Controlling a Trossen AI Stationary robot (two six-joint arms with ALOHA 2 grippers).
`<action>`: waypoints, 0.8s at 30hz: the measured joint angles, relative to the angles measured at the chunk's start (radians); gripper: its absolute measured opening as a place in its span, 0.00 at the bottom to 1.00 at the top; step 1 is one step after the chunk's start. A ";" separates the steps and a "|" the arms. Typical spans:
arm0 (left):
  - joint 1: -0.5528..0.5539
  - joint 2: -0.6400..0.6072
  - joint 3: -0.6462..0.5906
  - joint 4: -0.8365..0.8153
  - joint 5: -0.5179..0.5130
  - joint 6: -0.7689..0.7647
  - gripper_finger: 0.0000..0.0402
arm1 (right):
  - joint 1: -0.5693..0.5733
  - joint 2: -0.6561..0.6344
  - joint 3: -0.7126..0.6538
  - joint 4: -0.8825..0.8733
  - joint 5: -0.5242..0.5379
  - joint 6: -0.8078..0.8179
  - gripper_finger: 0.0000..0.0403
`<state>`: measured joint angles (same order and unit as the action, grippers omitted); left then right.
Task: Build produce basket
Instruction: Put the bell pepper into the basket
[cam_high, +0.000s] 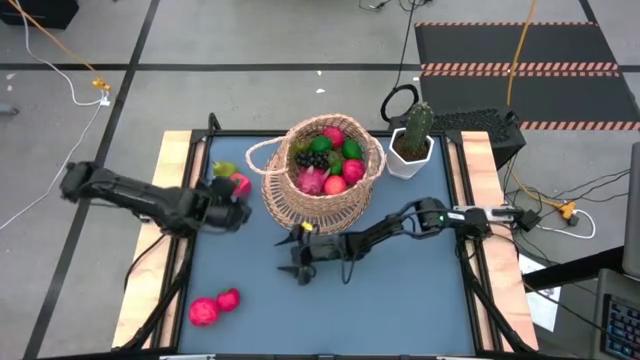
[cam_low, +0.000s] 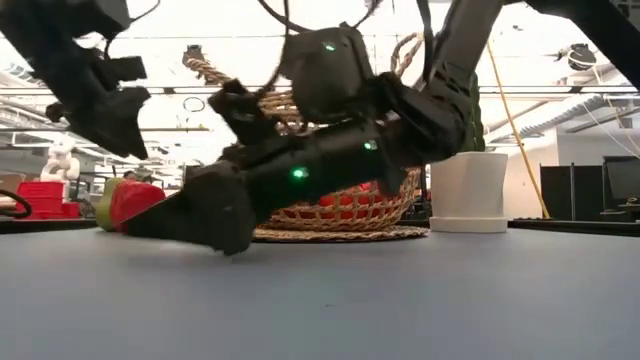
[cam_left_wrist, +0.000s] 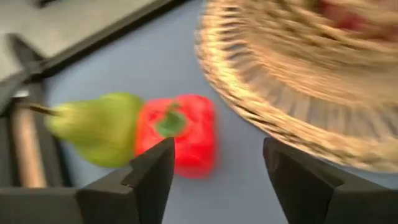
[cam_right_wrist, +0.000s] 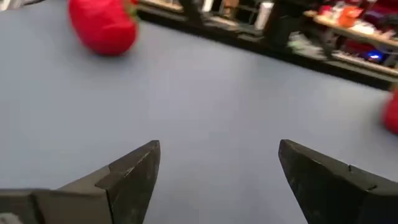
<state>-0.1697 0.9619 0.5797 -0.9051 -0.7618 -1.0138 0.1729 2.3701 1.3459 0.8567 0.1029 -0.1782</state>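
**Left arm lines up on the red fruit beside the basket**

You're mid-collection: the wicker basket (cam_high: 322, 180) sits at the table's twelve o'clock and already carries a good load, dark grapes (cam_high: 312, 159), a green lime (cam_high: 351, 150), pink and red pieces. Stragglers remain on the mat.

Start at nine o'clock. Your left gripper (cam_left_wrist: 214, 171) hangs just short of a red fruit (cam_left_wrist: 179, 132) that touches a green pear (cam_left_wrist: 99, 127), both lying close to the basket's left wall. The jaws stand apart with nothing between them. My read is that the red fruit is the pick in hand. The next move calls for easing forward so the fingers straddle the red piece alone; the pear pressed against it is the nuisance, and a wide grab could shove it or catch both. The basket wall also crowds the far finger.

Down at seven o'clock, two more red-pink fruits (cam_high: 213, 307) wait side by side, well clear of everything.

Move to centre: your right gripper (cam_right_wrist: 217, 180) is low over bare mat at six o'clock of the basket, released and empty, pointing left across the mat.

At one o'clock, the potted cactus (cam_high: 413, 140) stands just beside the basket; leave it alone.
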 joint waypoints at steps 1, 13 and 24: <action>0.047 0.000 0.000 0.002 0.000 0.022 0.63 | -0.007 -0.007 -0.020 0.024 0.001 0.002 0.80; 0.392 0.002 0.000 0.189 0.118 0.383 0.42 | -0.041 -0.010 -0.038 0.030 -0.002 0.062 0.79; 0.521 0.123 0.000 0.224 0.243 0.536 0.33 | -0.041 -0.010 -0.038 0.021 -0.003 0.089 0.79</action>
<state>0.3509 1.0845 0.5797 -0.6812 -0.5186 -0.4781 0.1314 2.3604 1.3079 0.8780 0.1001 -0.0897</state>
